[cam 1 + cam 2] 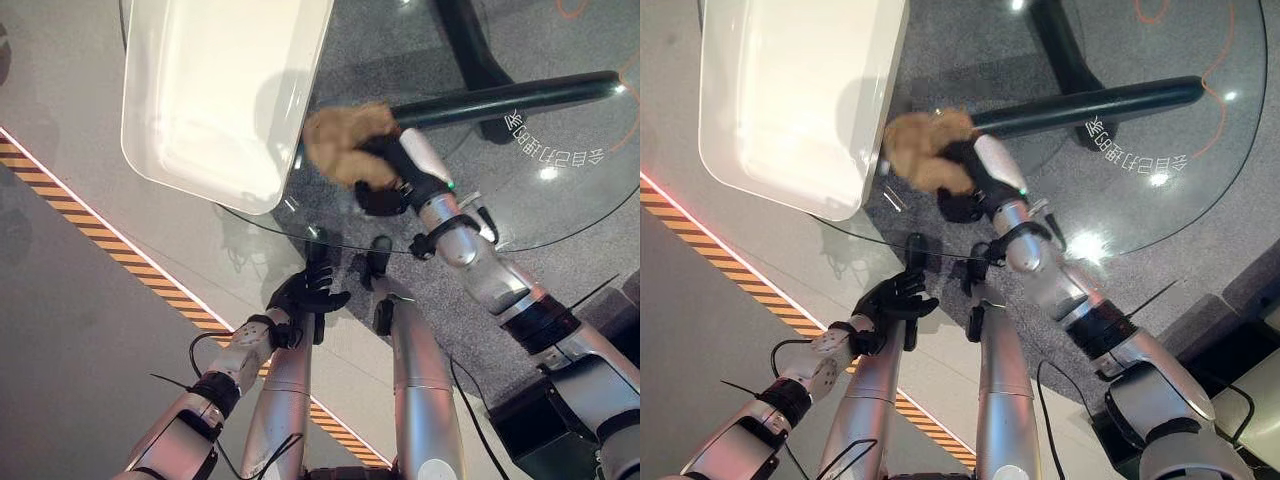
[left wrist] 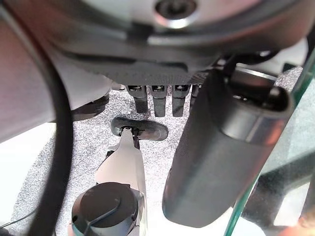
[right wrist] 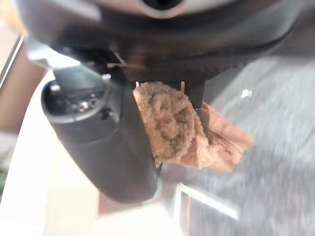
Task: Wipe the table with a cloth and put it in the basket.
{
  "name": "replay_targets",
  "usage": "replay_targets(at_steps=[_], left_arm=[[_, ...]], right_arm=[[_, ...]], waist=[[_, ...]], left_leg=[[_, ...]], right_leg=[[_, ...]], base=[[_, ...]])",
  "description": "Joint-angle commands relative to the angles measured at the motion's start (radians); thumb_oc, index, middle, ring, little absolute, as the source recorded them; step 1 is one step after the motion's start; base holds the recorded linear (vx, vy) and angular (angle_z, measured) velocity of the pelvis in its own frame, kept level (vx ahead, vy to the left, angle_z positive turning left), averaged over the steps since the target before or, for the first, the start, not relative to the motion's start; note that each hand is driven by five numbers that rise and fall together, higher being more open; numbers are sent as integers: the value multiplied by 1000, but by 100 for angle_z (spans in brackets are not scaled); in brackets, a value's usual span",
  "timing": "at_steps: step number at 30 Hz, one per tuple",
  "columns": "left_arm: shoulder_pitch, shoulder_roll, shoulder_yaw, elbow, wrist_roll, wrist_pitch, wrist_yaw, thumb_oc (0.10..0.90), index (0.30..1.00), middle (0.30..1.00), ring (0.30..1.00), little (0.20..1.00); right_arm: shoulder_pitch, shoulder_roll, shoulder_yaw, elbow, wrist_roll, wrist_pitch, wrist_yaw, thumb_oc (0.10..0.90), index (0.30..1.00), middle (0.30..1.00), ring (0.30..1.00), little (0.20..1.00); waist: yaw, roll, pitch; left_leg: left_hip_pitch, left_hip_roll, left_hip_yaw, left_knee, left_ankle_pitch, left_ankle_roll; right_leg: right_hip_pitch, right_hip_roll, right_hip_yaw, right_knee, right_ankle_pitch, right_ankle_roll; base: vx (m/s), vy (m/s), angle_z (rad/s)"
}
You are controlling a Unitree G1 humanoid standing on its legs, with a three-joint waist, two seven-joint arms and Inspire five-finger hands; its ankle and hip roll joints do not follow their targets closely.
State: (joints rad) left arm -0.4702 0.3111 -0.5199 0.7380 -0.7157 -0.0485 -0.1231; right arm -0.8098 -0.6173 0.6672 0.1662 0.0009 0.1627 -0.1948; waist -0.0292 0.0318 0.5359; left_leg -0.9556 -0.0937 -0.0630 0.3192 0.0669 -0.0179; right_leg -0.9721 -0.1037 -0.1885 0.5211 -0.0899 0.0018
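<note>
Right hand: the dark right hand [image 1: 385, 175] reaches out over the round glass table [image 1: 560, 215] on a bent silver arm. Its fingers and thumb are curled round the fuzzy tan cloth [image 1: 345, 140].
Cloth: soft and woolly, bunched into a lump (the wrist view shows loops like a towel). It is in the right hand, on the glass, just beside the basket's near corner. I think it touches the glass, but that is hard to see. As a crumpled ball it has no clear long side.
Basket: a white, smooth plastic basket [image 1: 215, 90] with rounded corners sits on the table.
Left hand: the dark left hand [image 1: 305, 295] hangs low, below the table edge, with fingers loose and spread, holding nothing.
</note>
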Motion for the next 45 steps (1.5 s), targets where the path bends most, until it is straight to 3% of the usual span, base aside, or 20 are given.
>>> replay_targets(at_steps=[1, 8, 19, 26, 34, 45], left_arm=[[166, -35, -72, -13, -14, 67, -19, 800, 900, 900, 900, 900], [154, -32, -82, -17, -26, 79, -13, 800, 900, 900, 900, 900], [145, -29, -83, -16, -33, 89, -4, 800, 900, 900, 900, 900], [154, -28, -75, -16, -44, 76, 23, 800, 900, 900, 900, 900], [188, -27, -21, 4, -121, 49, 0, 800, 900, 900, 900, 900], [313, 3, 83, -65, -296, 53, -149, 800, 900, 900, 900, 900]], right_arm=[[75, 39, 49, -120, 16, -78, 71, 100, 300, 300, 300, 200], [81, 34, 69, -116, 6, -85, 113, 100, 300, 300, 300, 200], [101, 23, 50, -104, 27, -106, 82, 100, 300, 300, 300, 200], [120, 29, 49, -128, 56, -112, 135, 100, 300, 300, 300, 200], [168, 41, 8, -141, 79, -148, 62, 100, 300, 300, 300, 200], [261, 29, -155, -210, 120, -162, -22, 100, 300, 300, 300, 200]], waist=[[28, 7, -16], [28, 7, -16], [23, 4, -16], [24, 3, -16], [29, -10, -16], [43, -14, -16]], left_leg=[[-17, -21, 82, 125, -107, 41], [-25, -22, 81, 134, -108, 41], [-26, -22, 80, 143, -110, 44], [-7, -22, 77, 137, -109, 44], [75, -22, 66, 121, -113, 40], [252, -16, 58, 83, -130, 41]], right_leg=[[-6, 40, 99, -162, 144, 86], [-15, 37, 96, -153, 143, 88], [-18, 41, 101, -144, 144, 87], [-1, 42, 100, -143, 138, 83], [86, 50, 92, -148, 118, 75], [268, 47, 75, -157, 80, 65]], base=[[4, -1, 4], [0, 0, 0], [0, 0, 0], [0, 0, 0], [-24, -35, 1], [-12, -23, 2]])
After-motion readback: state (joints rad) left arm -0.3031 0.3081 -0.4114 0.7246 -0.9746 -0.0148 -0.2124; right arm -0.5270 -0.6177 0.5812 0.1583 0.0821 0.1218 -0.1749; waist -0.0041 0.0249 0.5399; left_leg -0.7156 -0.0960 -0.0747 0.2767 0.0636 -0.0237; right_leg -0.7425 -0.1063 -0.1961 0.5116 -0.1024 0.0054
